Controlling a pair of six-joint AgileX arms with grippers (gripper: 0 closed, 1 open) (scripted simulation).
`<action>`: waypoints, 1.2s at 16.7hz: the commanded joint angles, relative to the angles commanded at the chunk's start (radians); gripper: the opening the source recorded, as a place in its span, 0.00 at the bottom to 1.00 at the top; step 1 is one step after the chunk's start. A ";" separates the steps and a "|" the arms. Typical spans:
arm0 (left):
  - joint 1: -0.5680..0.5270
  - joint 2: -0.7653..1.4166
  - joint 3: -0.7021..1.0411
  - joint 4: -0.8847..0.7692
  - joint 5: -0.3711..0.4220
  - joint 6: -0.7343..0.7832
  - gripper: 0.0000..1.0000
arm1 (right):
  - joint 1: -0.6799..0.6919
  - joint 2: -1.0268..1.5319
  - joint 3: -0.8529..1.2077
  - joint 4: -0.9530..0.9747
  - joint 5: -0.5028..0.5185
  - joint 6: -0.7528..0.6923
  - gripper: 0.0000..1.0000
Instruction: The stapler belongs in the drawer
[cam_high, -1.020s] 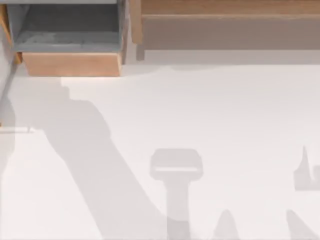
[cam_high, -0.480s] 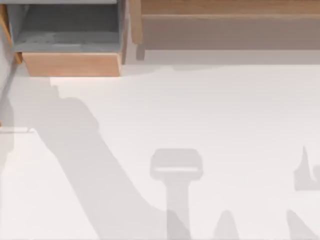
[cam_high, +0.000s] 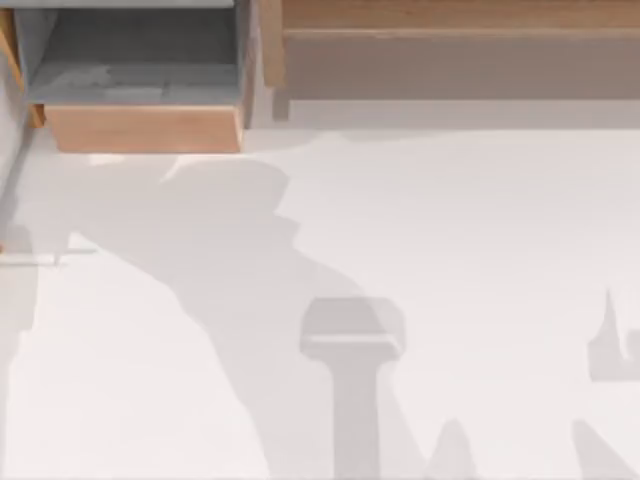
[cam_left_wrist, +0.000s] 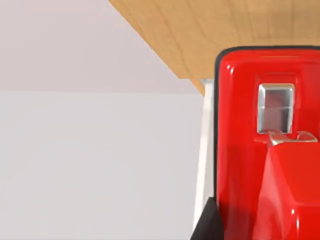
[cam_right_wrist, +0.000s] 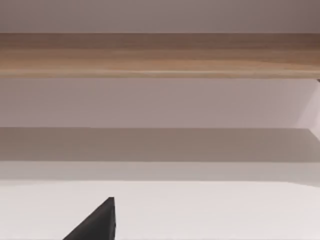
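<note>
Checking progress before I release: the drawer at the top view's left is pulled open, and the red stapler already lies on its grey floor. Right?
Not quite. The drawer is open at the top view's left, but its grey floor is bare in the top view. The left wrist view shows the red stapler close up in front of that arm's camera, with a wooden panel behind it.

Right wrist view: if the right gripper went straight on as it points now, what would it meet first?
Probably the brown wooden cabinet panel; the white table before the right gripper looks free, depth unclear.
</note>
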 joint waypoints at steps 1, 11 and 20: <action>0.000 -0.012 0.006 0.005 0.002 0.003 0.00 | 0.000 0.000 0.000 0.000 0.000 0.000 1.00; -0.036 0.258 -0.140 -0.113 0.086 -0.040 0.00 | 0.000 0.000 0.000 0.000 0.000 0.000 1.00; -0.036 0.267 -0.150 -0.124 0.088 -0.044 0.30 | 0.000 0.000 0.000 0.000 0.000 0.000 1.00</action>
